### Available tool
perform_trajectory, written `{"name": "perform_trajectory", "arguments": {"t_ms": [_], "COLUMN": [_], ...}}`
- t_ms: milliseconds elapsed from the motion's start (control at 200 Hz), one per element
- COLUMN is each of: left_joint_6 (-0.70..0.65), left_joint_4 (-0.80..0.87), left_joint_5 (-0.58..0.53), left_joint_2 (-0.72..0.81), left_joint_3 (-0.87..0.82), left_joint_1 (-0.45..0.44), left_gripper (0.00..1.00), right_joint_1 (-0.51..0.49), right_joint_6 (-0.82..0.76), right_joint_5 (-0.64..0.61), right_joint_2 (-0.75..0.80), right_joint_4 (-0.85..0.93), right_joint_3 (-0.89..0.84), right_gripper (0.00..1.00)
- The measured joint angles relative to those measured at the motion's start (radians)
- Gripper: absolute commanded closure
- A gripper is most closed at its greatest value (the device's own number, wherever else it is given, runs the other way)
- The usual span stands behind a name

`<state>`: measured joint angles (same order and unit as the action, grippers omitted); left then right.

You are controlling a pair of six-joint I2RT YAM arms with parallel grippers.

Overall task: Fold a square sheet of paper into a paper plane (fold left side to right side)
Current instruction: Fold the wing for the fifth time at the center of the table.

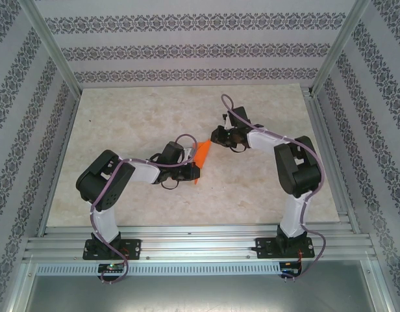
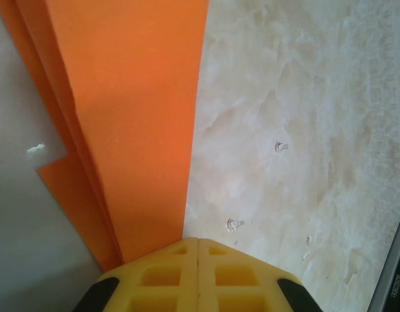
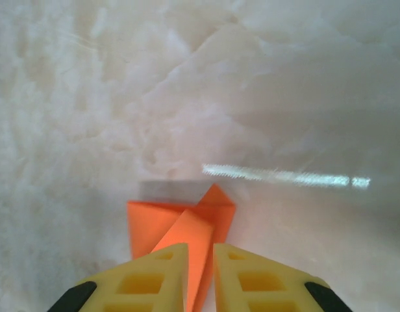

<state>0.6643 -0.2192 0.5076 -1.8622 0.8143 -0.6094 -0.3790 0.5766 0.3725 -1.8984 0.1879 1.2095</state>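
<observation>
At mid-table my left gripper (image 2: pixel 198 244) has its yellow, waffle-moulded fingers (image 2: pixel 161 276) pressed together on the thin bright orange paper (image 2: pixel 135 117), which is folded into layered, sharp-edged flaps. My right gripper (image 3: pixel 200 250) has its jaws a narrow slit apart, with a pointed flap running into the slit. Whether it pinches, I cannot tell. The paper spans between both grippers over the glossy, marbled beige table (image 1: pixel 122 117), with broad room on every side.

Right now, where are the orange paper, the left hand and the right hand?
orange paper (image 1: pixel 201 159), top view, on the middle of its folded face.
left hand (image 2: pixel 198 242), left wrist view, at the seam between its yellow fingertips.
right hand (image 3: pixel 200 250), right wrist view, in the gap between its yellow fingertips.
</observation>
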Motion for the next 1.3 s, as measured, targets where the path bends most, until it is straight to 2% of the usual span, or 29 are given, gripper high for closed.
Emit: {"name": "perform_trajectory", "arguments": {"t_ms": [145, 330, 595, 829, 1299], "left_joint_6": [0.000, 0.003, 0.002, -0.005, -0.028], "left_joint_4": [0.000, 0.000, -0.002, -0.011, 0.002], "left_joint_5": [-0.003, -0.005, -0.013, -0.020, -0.023], "left_joint_2": [0.001, 0.002, 0.007, 0.030, 0.097], "left_joint_3": [0.000, 0.000, -0.005, -0.035, -0.117], "left_joint_1": [-0.002, -0.002, -0.006, -0.017, -0.078], "left_gripper": [0.94, 0.94, 0.90, 0.89, 0.90], "right_joint_1": [-0.074, -0.158, -0.138, -0.129, -0.095], "right_joint_6": [0.056, 0.132, 0.136, 0.102, 0.075], "right_joint_5": [0.027, 0.063, 0.055, 0.044, 0.032], "right_joint_2": [0.114, 0.056, -0.067, -0.090, -0.118], "right_joint_4": [-0.095, -0.164, -0.136, -0.060, -0.022], "right_joint_3": [-0.126, -0.186, -0.136, -0.077, -0.018], "right_gripper": [0.82, 0.82, 0.83, 0.82, 0.83]}}
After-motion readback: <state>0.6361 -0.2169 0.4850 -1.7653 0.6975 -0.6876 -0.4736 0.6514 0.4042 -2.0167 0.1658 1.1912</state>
